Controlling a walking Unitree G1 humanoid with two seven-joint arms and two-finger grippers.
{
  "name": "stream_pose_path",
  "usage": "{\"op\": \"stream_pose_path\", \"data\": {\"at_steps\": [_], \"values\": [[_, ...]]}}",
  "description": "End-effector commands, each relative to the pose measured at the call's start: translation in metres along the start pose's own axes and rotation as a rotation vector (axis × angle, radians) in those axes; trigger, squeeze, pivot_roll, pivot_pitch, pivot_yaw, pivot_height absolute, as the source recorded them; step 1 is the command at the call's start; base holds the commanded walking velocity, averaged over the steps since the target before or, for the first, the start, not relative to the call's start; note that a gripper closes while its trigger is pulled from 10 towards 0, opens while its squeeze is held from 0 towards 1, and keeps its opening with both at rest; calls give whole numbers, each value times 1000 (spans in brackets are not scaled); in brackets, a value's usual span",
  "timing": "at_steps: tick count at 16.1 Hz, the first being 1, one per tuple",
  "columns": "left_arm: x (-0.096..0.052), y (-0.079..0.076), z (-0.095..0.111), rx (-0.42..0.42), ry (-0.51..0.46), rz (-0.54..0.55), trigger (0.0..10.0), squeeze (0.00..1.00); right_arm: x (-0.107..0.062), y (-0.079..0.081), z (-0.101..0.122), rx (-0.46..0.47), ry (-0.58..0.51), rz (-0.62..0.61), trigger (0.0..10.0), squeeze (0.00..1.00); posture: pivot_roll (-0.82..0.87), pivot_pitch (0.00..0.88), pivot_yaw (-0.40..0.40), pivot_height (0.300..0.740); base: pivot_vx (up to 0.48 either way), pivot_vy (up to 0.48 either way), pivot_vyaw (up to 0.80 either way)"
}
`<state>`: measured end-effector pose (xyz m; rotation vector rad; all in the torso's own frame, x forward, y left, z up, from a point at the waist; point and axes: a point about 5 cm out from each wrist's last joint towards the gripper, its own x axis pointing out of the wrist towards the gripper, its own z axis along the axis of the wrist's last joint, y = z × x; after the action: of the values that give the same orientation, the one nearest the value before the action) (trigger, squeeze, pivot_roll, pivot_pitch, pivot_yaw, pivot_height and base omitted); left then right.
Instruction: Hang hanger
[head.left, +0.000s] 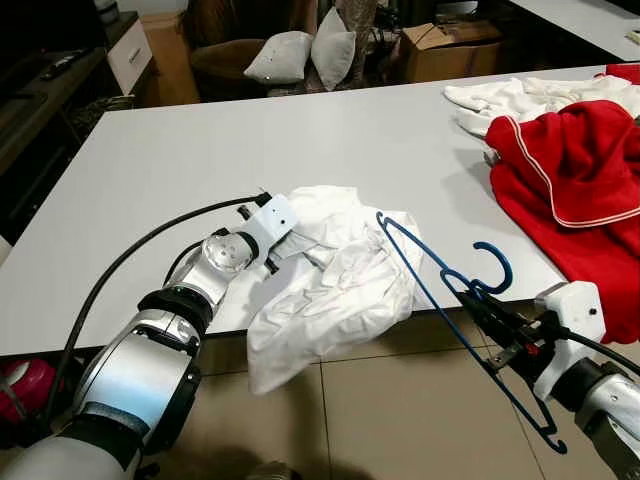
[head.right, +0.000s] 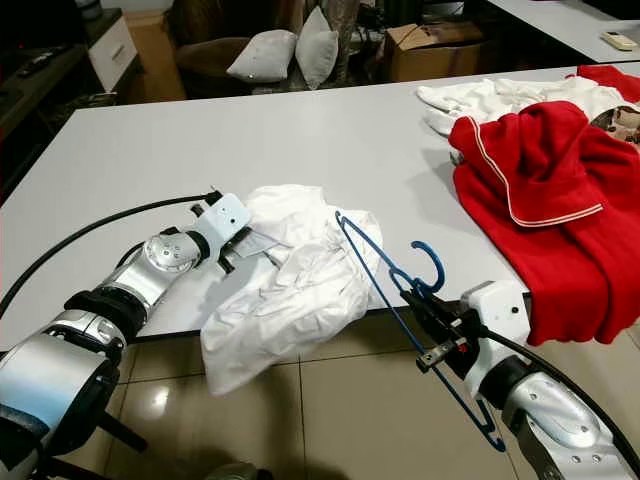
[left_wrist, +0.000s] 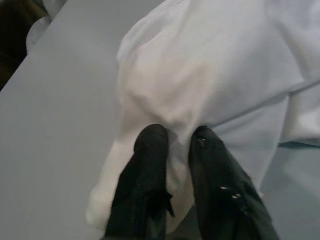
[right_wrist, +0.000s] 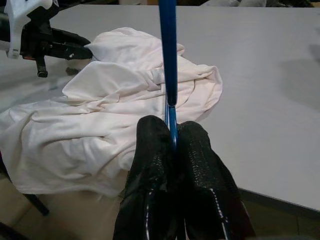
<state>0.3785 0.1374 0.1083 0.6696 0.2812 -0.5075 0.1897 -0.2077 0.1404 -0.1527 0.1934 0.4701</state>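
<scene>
While the right gripper (right_wrist: 172, 131) clamps the blue hanger (head.left: 440, 275) at lower right, its far end rests on the white shirt (head.left: 335, 280); mid-left, the left gripper (left_wrist: 175, 145) pinches that shirt on the table (head.left: 250, 140).

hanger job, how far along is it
Done: the right gripper is shut on the blue hanger, held off the table's edge. In hand: the left gripper pinches the white shirt, one hanger end over the cloth. Left: getting the hanger inside the shirt, then hanging it.
</scene>
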Motion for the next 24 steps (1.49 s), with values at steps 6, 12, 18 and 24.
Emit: {"op": "stream_pose_path", "data": {"at_steps": [6, 12, 18, 24], "values": [[4, 2, 11, -66, -23, 15, 0, 0, -2, 2, 9, -8, -60, 11, 10000, 0, -40, 0, 136, 740, 0, 0, 0], [0, 39, 43, -303, -151, 94, 0, 0, 2, 9, 26, 11, -166, 111, 10000, 0, -18, 0, 126, 740, 0, 0, 0], [-34, 119, 111, -250, -377, 200, 0, 0, 1, 28, 17, -24, -58, 335, 10000, 0, 2, 0, 120, 740, 0, 0, 0], [-67, 148, 173, -315, -694, 106, 0, 0, 45, 10, 15, -128, 15, 303, 10000, 0, 8, 0, 117, 740, 0, 0, 0]]}}
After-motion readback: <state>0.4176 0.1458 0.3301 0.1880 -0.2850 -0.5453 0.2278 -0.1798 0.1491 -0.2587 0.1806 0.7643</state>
